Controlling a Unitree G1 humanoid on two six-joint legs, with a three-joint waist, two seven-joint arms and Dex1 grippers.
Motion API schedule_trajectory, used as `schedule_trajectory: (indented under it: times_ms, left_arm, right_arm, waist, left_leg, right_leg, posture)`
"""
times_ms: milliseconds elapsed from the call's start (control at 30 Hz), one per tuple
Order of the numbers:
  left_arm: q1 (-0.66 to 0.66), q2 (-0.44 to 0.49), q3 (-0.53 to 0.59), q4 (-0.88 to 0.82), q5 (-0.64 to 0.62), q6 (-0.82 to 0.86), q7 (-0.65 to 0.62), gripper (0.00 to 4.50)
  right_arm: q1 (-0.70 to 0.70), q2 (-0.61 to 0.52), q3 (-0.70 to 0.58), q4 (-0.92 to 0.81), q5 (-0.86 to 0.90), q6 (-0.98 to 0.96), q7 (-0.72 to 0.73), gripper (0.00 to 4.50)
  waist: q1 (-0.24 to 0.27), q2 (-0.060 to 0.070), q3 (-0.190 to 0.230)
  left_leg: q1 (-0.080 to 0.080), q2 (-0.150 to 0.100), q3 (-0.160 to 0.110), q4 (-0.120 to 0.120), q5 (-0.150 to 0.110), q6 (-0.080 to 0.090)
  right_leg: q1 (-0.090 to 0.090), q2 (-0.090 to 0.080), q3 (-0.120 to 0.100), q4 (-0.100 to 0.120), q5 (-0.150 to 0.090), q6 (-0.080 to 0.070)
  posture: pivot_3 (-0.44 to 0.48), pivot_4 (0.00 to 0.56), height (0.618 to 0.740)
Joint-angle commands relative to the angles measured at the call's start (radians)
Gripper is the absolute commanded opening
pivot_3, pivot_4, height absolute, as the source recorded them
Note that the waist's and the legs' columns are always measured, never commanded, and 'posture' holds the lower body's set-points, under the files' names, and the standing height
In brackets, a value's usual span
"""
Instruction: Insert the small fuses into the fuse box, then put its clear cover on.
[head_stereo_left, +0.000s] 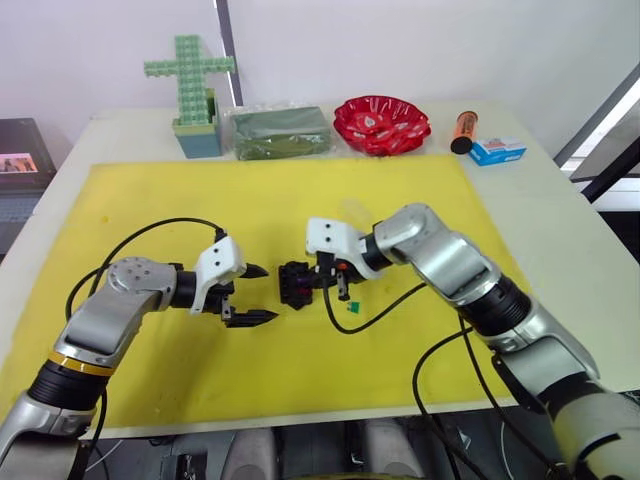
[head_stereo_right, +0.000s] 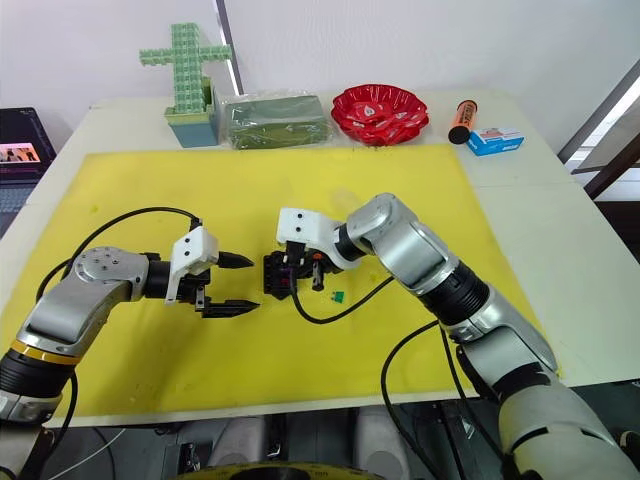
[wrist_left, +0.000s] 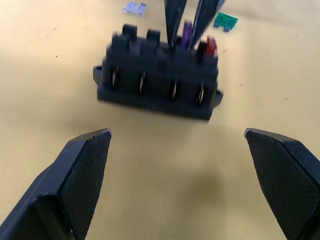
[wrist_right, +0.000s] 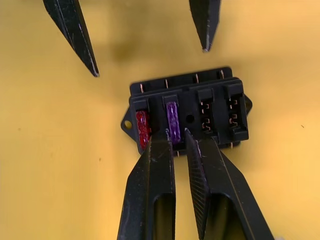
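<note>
Fuse insertion, second fuse of four. The fuse box (wrist_right: 187, 110) lies on the yellow mat (head_stereo_left: 300, 200), near its middle, between my two grippers. My right gripper (wrist_right: 179, 137) reaches in from the right and stands over the box from above, fingers drawn nearly together on the purple fuse (wrist_right: 173, 122), which sits in the second slot; I judge that I am pressing or steadying it there, since a narrow pinch is what keeps so thin a blade upright over its slot. The red fuse (wrist_right: 142, 126) already occupies the end slot beside it, and the two remaining slots are bare.

My left gripper (head_stereo_left: 250, 295) waits just left of the box, fingers spread wide and holding nothing, its opening turned toward the box; I read this as a stand-by to brace the box should it slide under the push.

The green fuse (head_stereo_left: 352, 308) lies loose on the mat just near and right of the box, under my right wrist, and the second greyish-purple fuse (wrist_left: 134, 8) lies on the mat beyond the box as the left wrist view shows it. I cannot make out the clear cover with certainty.
</note>
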Motion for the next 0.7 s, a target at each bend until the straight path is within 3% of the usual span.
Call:
schedule_trajectory:
  times_ms: [33,433,567,633,700]
  left_arm:
    - [-0.015,0.002,0.019,-0.011,-0.001,-0.016,0.001,4.5]
    - [-0.021,-0.001,0.014,-0.004,0.002,-0.022,-0.004,4.5]
    - [-0.016,0.002,0.017,-0.007,0.001,-0.021,-0.003,4.5]
    - [-0.015,0.003,0.018,-0.007,0.002,-0.022,-0.003,4.5]
    - [-0.013,0.004,0.02,-0.008,0.0,-0.02,-0.001,4.5]
  right_arm:
    - [-0.033,-0.015,-0.048,-0.062,0.033,0.016,0.006,0.5]
    - [-0.049,-0.018,-0.058,-0.085,0.077,0.036,-0.007,0.5]
    - [-0.061,0.041,-0.114,-0.09,0.144,0.066,-0.029,0.5]
    - [-0.057,0.056,-0.114,-0.078,0.147,0.056,-0.043,0.1]
    - [-0.049,0.076,-0.112,-0.056,0.145,0.029,-0.061,0.05]
  waist:
    - [-0.001,0.0,0.0]
    - [-0.001,0.0,0.0]
    - [0.0,0.0,0.0]
    - [-0.001,0.0,0.0]
    - [-0.001,0.0,0.0]
  left_leg:
    - [0.0,0.0,0.0,0.0,0.0,0.0]
    - [0.0,0.0,0.0,0.0,0.0,0.0]
    - [0.0,0.0,0.0,0.0,0.0,0.0]
    - [0.0,0.0,0.0,0.0,0.0,0.0]
    - [0.0,0.0,0.0,0.0,0.0,0.0]
  right_leg:
    - [0.0,0.0,0.0,0.0,0.0,0.0]
    - [0.0,0.0,0.0,0.0,0.0,0.0]
    - [0.0,0.0,0.0,0.0,0.0,0.0]
    - [0.0,0.0,0.0,0.0,0.0,0.0]
    - [0.0,0.0,0.0,0.0,0.0,0.0]
  posture:
    - [0.0,0.15,0.74]
    - [0.0,0.15,0.74]
    - [0.0,0.15,0.74]
    - [0.0,0.15,0.74]
    - [0.0,0.15,0.74]
